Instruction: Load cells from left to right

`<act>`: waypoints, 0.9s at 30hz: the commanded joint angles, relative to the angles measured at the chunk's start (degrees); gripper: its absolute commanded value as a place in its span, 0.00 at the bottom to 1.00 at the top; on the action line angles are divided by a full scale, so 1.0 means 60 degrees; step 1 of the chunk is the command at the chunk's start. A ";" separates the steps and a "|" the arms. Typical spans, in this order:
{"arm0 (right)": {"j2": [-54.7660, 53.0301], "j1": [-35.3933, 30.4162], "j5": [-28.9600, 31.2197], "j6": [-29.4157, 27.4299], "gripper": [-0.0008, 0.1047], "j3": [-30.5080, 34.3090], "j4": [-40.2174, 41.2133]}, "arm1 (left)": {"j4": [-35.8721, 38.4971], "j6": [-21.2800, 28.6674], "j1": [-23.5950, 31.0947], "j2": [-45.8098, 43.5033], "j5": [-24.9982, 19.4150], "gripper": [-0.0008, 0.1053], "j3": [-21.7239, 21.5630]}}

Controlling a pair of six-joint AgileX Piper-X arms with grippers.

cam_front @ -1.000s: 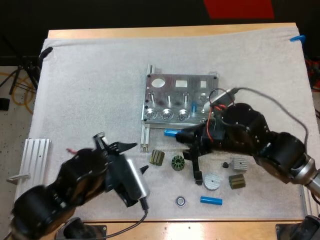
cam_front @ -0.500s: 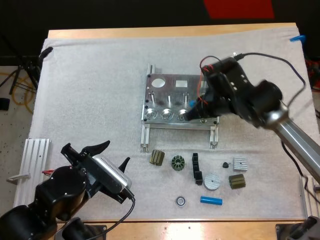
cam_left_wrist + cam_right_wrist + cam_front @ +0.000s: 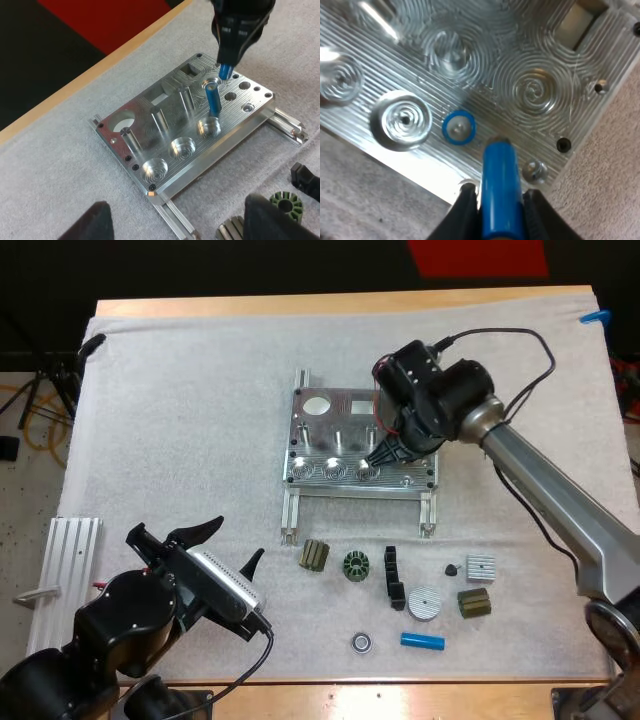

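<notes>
While the right gripper (image 3: 388, 452) hangs over the right half of the metal fixture (image 3: 345, 420), its jaws pinch a blue cell (image 3: 501, 185) from both sides, lower end aimed at the plate just beside a seated cell (image 3: 459, 127) that stands in its hole. The main risk, I judge, is a clash: the two cells are close, and a small sideways error on the way down could knock the seated one, or land the held one on the ribbed face instead of in a bore. It looks slightly tilted in the left wrist view (hard to be sure), so it may jam on a rim. The left gripper (image 3: 230, 545) hovers at the near left of the bench (image 3: 300, 305), jaws spread and empty, well apart from the fixture
</notes>
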 commanded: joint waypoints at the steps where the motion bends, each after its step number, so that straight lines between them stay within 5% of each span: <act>1: 0.0043 -0.0010 0.0089 -0.0155 0.01 -0.0123 0.0065 | -0.0182 -0.0179 -0.0008 -0.0033 -0.0203 0.53 -0.0023; 27: 0.0901 -0.0010 0.0136 -0.0364 0.01 -0.0103 0.0006 | -0.0182 -0.0179 -0.0008 -0.0033 -0.0203 0.53 -0.0023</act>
